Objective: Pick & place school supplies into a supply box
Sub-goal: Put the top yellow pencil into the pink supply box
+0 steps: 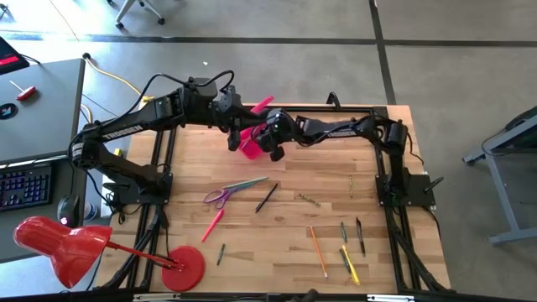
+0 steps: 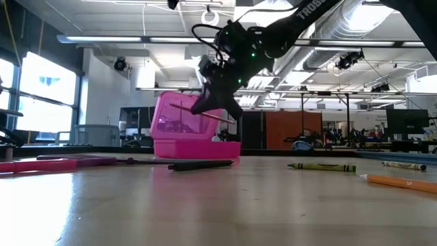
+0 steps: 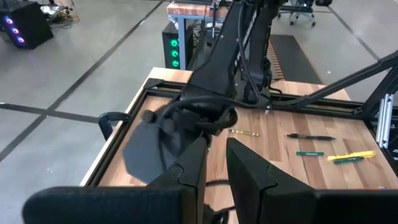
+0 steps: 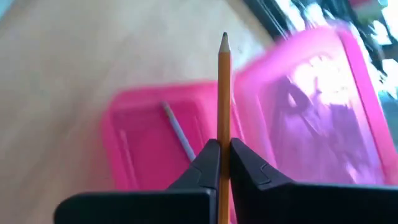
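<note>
The pink supply box (image 1: 250,148) stands open at the table's far middle with its lid (image 1: 262,105) raised; a grey pencil (image 4: 179,134) lies inside. My right gripper (image 4: 224,149) hovers just above the box, shut on an orange pencil (image 4: 224,93). My left gripper (image 1: 232,134) hangs high above the box, open with a narrow gap (image 3: 216,155), and touches nothing. Loose supplies lie on the wood: purple scissors (image 1: 220,195), a pink pen (image 1: 212,225), a black pen (image 1: 267,197), and orange (image 1: 319,252) and yellow (image 1: 350,264) pencils. My right gripper pinches the orange pencil's shaft (image 4: 223,134) between its two fingers. The pencil runs along the fingers, and its sharpened tip (image 4: 224,38) sticks out well past them. It is lifted clear, over the open box; the gripper slants down from above.
A red desk lamp (image 1: 67,247) with a round base (image 1: 183,267) stands at the near left corner. Both arms crowd together over the box. More pens (image 1: 360,236) lie near the right front. A grey desk with a keyboard (image 1: 23,184) is left of the table.
</note>
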You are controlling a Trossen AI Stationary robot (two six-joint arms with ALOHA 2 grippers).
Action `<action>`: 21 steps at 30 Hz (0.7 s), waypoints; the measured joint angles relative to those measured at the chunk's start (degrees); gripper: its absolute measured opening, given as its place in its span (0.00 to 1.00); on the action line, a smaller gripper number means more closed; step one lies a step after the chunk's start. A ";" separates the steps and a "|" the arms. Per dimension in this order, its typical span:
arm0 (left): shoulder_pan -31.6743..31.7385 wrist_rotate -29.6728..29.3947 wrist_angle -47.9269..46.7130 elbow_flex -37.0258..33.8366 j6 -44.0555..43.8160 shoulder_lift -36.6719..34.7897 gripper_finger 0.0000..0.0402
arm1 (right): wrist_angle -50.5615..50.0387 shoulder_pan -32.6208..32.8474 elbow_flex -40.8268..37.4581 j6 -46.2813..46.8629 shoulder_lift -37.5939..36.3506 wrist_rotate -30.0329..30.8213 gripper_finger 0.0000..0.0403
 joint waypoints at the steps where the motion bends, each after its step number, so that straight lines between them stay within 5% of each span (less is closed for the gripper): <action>1: 0.00 0.00 0.00 0.00 0.00 0.00 0.23 | -0.37 -0.36 0.48 -0.13 0.18 -1.84 0.00; 9: 0.00 0.02 0.39 0.00 -0.09 0.00 0.23 | 2.55 -4.65 -0.70 0.93 4.95 -6.41 0.00; 15: 0.00 0.04 0.40 0.00 -0.76 0.00 0.23 | 4.27 -5.15 -0.64 -1.60 7.64 5.08 0.01; 21: 0.00 0.01 0.37 0.00 -0.76 0.00 0.23 | 4.70 -5.16 -0.57 -4.27 7.68 4.74 0.08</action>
